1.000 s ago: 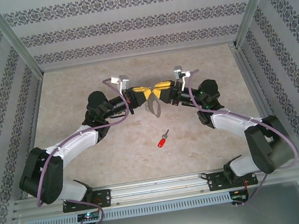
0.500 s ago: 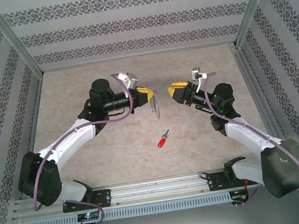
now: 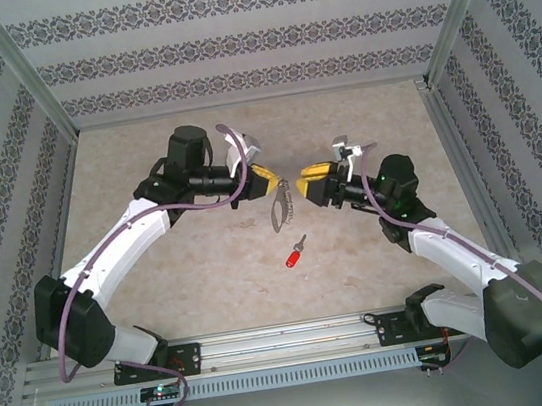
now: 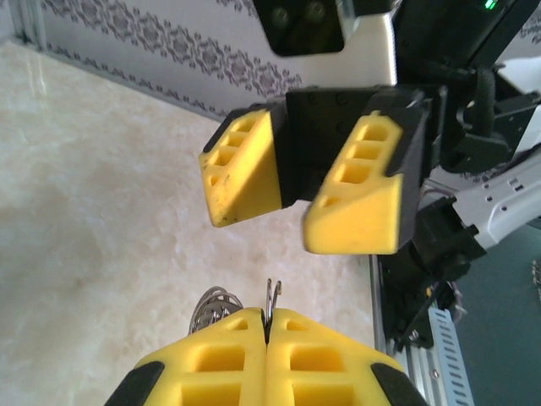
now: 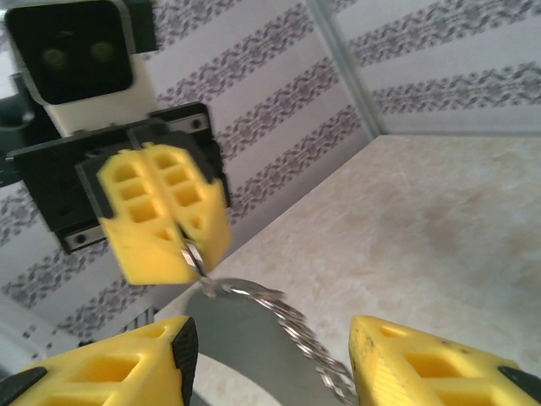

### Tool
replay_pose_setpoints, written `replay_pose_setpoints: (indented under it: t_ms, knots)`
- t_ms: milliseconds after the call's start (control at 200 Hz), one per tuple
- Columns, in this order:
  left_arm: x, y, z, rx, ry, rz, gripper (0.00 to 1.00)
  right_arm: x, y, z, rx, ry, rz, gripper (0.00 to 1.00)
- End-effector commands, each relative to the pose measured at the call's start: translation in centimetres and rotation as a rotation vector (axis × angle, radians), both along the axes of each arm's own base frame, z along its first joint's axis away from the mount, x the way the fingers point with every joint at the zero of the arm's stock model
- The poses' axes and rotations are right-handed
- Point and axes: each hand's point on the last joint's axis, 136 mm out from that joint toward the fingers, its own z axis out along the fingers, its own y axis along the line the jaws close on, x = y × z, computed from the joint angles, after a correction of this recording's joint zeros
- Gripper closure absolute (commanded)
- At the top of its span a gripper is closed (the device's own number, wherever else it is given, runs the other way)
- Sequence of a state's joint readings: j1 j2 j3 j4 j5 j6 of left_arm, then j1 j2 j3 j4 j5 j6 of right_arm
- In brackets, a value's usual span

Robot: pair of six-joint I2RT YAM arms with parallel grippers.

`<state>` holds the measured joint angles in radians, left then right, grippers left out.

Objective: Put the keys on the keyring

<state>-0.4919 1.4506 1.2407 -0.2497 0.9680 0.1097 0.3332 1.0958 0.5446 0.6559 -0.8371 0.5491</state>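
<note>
1. Overhead, the flat grey metal D-shaped keyring with a row of small silvery clips [image 3: 280, 212] hangs at the middle of the frame from the tips of the left hand [image 3: 274, 178]. Its long axis runs from upper right down to lower left, close to straight down the picture.
2. That left hand is fully closed. Its yellow fingers [image 4: 228, 364] pinch the ring's thin wire end, which pokes out between them in the left wrist view.
3. Facing it from the right, the right hand [image 3: 306, 184] sits just beside the ring without touching it, its jaws parted around nothing.
4. The small key with a red plastic head and thin silver shaft [image 3: 295, 253] lies flat on the beige marbled bench [image 3: 142, 150] just below the ring. Its head is at lower left and its shaft tip points to upper right, apart from both hands.
5. Bare bench surrounds the key on every side, and the patterned walls [image 3: 1, 150] stand well away at the frame's left and right.
6. Half a second ago the right hand stood a little farther right with a slightly wider gap between the hands; now they are a little nearer, and the ring hangs lower in the frame. The key has not shifted.
</note>
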Motion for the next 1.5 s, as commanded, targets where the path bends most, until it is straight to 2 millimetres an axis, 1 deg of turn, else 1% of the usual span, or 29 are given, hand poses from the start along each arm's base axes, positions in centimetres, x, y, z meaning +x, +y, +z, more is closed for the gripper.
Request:
replay_pose_setpoints:
  t_ms: [0, 150, 310, 565, 690, 774, 909, 1084, 1224, 1334, 1494]
  knots:
    - [-1.5, -0.3, 0.0, 0.015, 0.013, -0.067, 1.0, -1.5, 1.0, 0.7, -0.018, -0.075, 0.081, 0.5]
    - [-1.6, -0.2, -0.2, 0.019, 0.017, -0.067, 1.0, -1.8, 1.7, 1.0, -0.018, -0.089, 0.102, 0.51]
    - [-1.8, -0.2, -0.4, 0.016, 0.02, -0.072, 1.0, -1.9, 2.4, 0.8, -0.021, -0.086, 0.124, 0.53]
    - [-2.0, -0.2, -0.2, 0.004, 0.012, -0.077, 1.0, -1.5, 2.7, 0.8, -0.023, -0.089, 0.116, 0.54]
    - [-2.0, -0.2, -0.1, -0.006, 0.008, -0.072, 1.0, -1.1, 2.6, 0.9, -0.021, -0.089, 0.09, 0.55]
    - [-1.4, -0.1, -0.3, -0.007, -0.011, -0.037, 1.0, -0.6, 2.3, 0.8, -0.018, -0.088, 0.049, 0.55]
    - [-0.6, 0.4, -0.5, -0.017, -0.06, 0.045, 1.0, 0.7, 0.9, 0.2, -0.023, -0.044, -0.082, 0.54]
    - [0.7, 1.8, -1.0, -0.02, -0.148, 0.189, 1.0, 2.2, -0.8, -2.2, -0.048, 0.067, -0.22, 0.53]
    - [1.5, 2.8, -1.2, -0.019, -0.194, 0.281, 1.0, 2.7, -2.0, -5.2, -0.101, 0.166, -0.306, 0.52]
    - [2.4, 4.0, -1.2, -0.029, -0.229, 0.379, 1.0, 2.6, -3.0, -8.3, -0.182, 0.261, -0.365, 0.52]
    - [3.7, 6.2, -0.8, -0.069, -0.285, 0.554, 1.0, 2.0, -4.6, -13.8, -0.315, 0.455, -0.491, 0.54]
